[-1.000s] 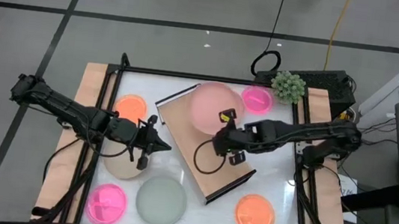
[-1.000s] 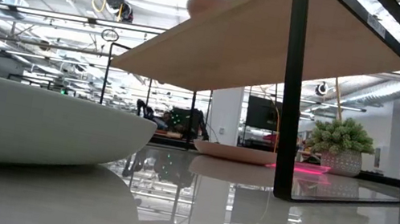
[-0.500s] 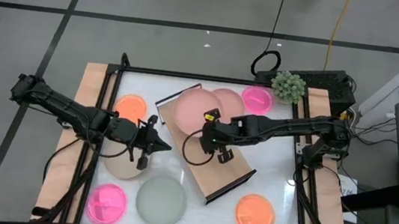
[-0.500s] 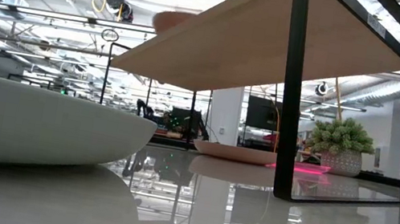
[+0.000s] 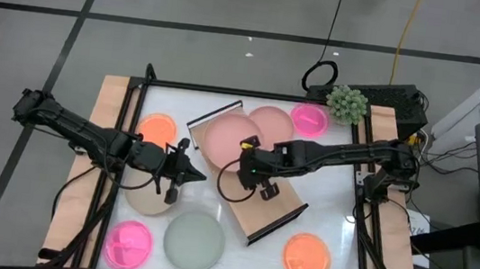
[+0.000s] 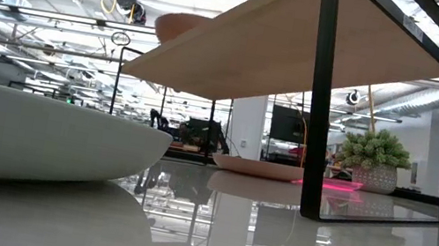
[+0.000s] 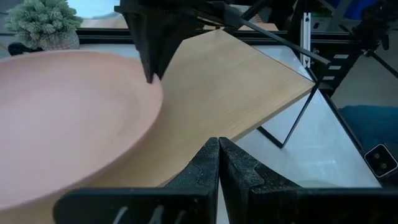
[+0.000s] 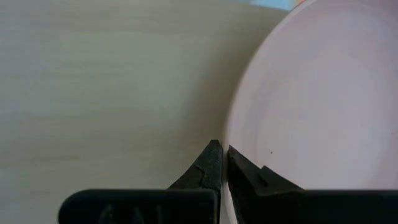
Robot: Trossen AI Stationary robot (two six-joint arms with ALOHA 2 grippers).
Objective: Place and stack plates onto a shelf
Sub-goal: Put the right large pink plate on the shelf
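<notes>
My right gripper (image 5: 246, 157) is shut on a dusty-pink plate (image 5: 224, 137) held over the far-left end of the light-wood shelf (image 5: 269, 212). The low view shows this plate (image 6: 177, 27) at the level of the shelf top (image 6: 240, 51); I cannot tell whether it touches the board. A second dusty-pink plate (image 5: 272, 121) lies on the table behind the shelf. My left gripper (image 5: 187, 173) is shut and hovers beside a beige plate (image 5: 147, 201), left of the shelf, touching nothing. My right gripper pinches the dusty-pink plate's rim (image 8: 234, 134) between its two fingers, on the side of the plate facing the table's right and near edges. The left wrist view shows its fingers (image 7: 152, 43) coming down on the rim (image 7: 155, 90) from above.
On the white tabletop lie an orange plate (image 5: 157, 130) and a hot-pink plate (image 5: 310, 119) toward the far side, and a hot-pink plate (image 5: 128, 242), a grey-green plate (image 5: 194, 242) and an orange plate (image 5: 307, 257) near the front. A potted plant (image 5: 347, 102) stands at the far right corner.
My right gripper has carried the dusty-pink plate toward the table's left and a little toward its near edge, across the shelf's far end, uncovering the second pink plate behind it. In the low view the plate has come lower, down to the shelf top. It stayed shut.
</notes>
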